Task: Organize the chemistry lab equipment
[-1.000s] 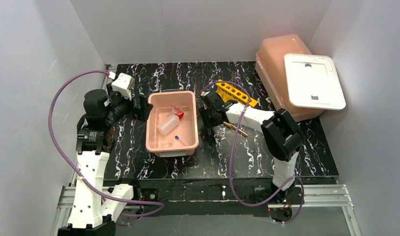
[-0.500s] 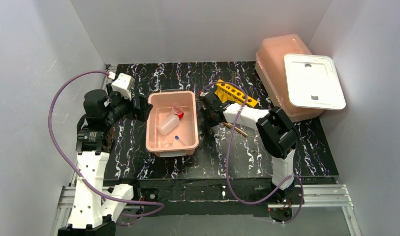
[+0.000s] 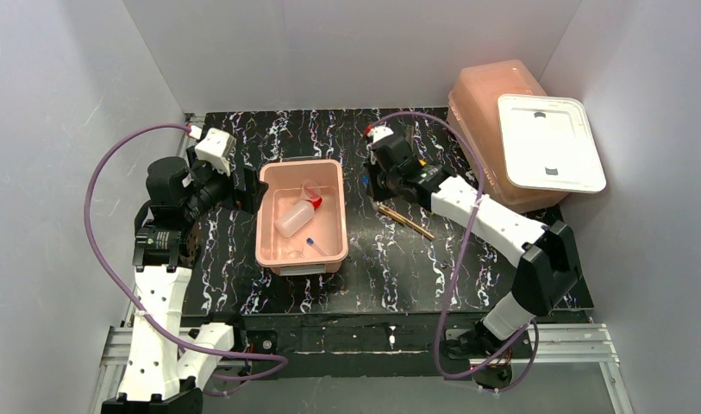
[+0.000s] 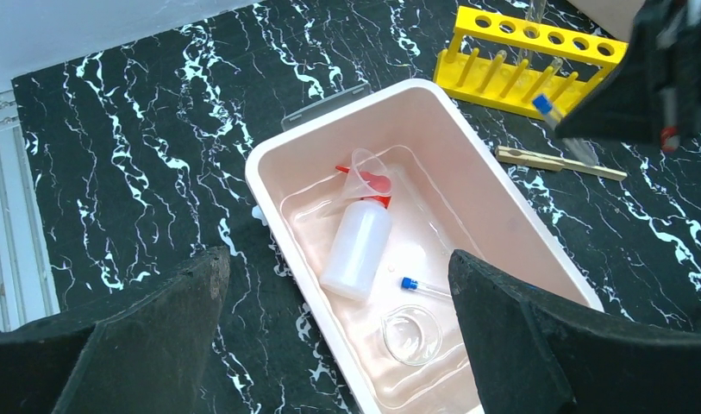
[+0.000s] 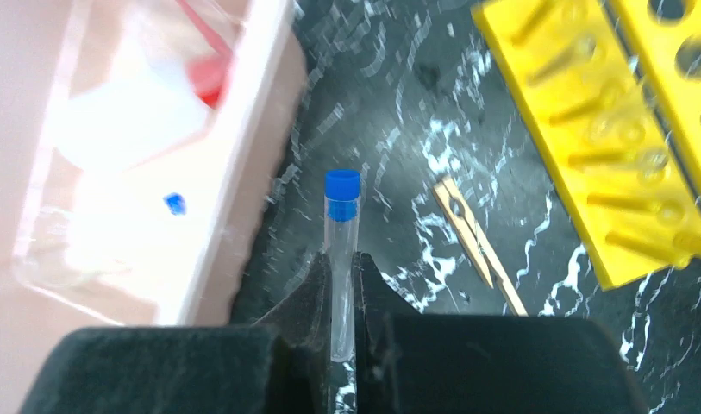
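Observation:
My right gripper (image 5: 341, 259) is shut on a clear test tube with a blue cap (image 5: 342, 226), held above the table between the pink tub (image 5: 259, 147) and the yellow tube rack (image 5: 640, 147). The left wrist view shows the same tube (image 4: 545, 105) in front of the rack (image 4: 536, 53). Inside the tub (image 4: 273, 177) lie a white bottle with a red cap (image 4: 357, 250), a clear funnel (image 4: 364, 168), another blue-capped tube (image 4: 424, 287) and a small glass dish (image 4: 411, 334). My left gripper (image 4: 338, 345) hovers open above the tub's left rim (image 3: 265, 220).
A wooden peg (image 3: 407, 222) lies on the black marbled table right of the tub, also visible as the peg (image 5: 476, 246) near the rack. A large upturned pink tub (image 3: 489, 99) carrying a white lid (image 3: 549, 142) stands at the back right. Grey walls enclose the table.
The right gripper closed on the blue-capped tube, and lifted it almost straight up off the table. The left arm stayed still.

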You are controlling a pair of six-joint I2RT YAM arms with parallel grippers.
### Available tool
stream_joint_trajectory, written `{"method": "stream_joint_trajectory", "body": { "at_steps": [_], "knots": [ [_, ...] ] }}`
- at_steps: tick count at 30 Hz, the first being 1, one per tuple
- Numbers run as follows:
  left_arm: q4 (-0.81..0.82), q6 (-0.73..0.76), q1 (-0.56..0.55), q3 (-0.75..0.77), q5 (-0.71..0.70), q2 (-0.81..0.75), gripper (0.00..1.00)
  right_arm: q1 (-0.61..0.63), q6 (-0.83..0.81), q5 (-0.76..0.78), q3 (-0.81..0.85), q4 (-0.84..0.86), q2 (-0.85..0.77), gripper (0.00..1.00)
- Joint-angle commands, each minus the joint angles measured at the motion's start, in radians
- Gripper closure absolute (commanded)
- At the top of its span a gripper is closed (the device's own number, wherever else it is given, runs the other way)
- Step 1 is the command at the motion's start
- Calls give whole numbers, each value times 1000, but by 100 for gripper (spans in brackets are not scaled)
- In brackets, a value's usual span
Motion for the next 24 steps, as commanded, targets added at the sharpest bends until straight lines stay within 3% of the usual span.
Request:
{"method": "stream_joint_trajectory", "body": {
  "at_steps": [1, 8, 18, 22, 24],
  "knots": [
    [4, -19, 3, -3, 23, -17, 2, 50, -30, -31, 182, -95, -34, 95],
    [-6, -13, 3, -10, 9, -17, 2, 177, -48, -79, 376, -170, 96, 93],
    [-21, -31, 3, 4, -15, -9, 2, 212, -53, -65, 372, -167, 218, 90],
    [-18, -28, 3, 3, -9, -11, 2, 212, -62, -58, 380, -167, 237, 82],
    [-18, -29, 3, 2, -10, -11, 2, 212, -71, -51, 389, -170, 228, 72]
  ]
}}
